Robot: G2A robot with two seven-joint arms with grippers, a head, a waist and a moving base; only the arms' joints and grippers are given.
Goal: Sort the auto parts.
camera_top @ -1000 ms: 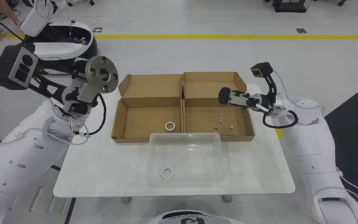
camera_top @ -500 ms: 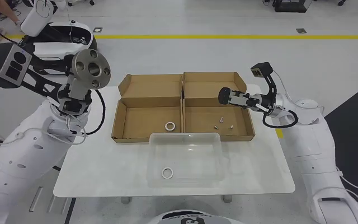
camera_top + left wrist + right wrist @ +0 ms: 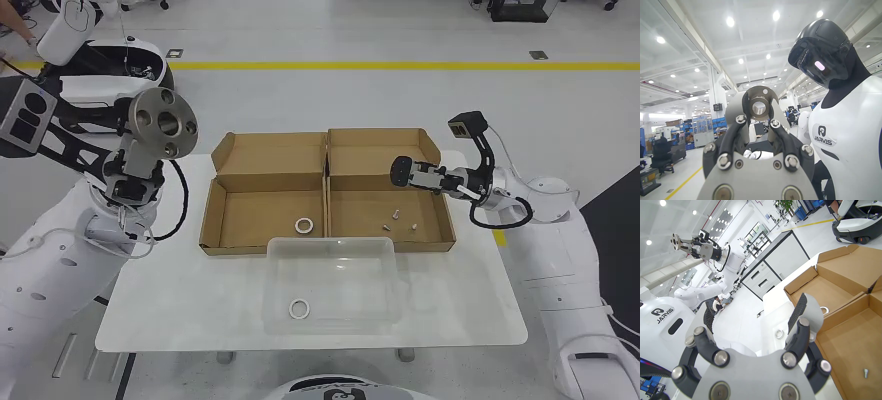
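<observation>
Left gripper [image 3: 758,109] clamps the metal flange [image 3: 756,92] by its hub; disc outermost

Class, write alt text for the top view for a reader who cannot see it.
The left gripper, raised beside the table, is shut on a metal flange; the open right gripper hangs over the right cardboard box, which holds three small parts. The left cardboard box holds a metal ring, the clear bin in front a second ring.

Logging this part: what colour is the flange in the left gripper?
Dull metallic grey. The flange, held in the left gripper, shows best in the top view.
</observation>
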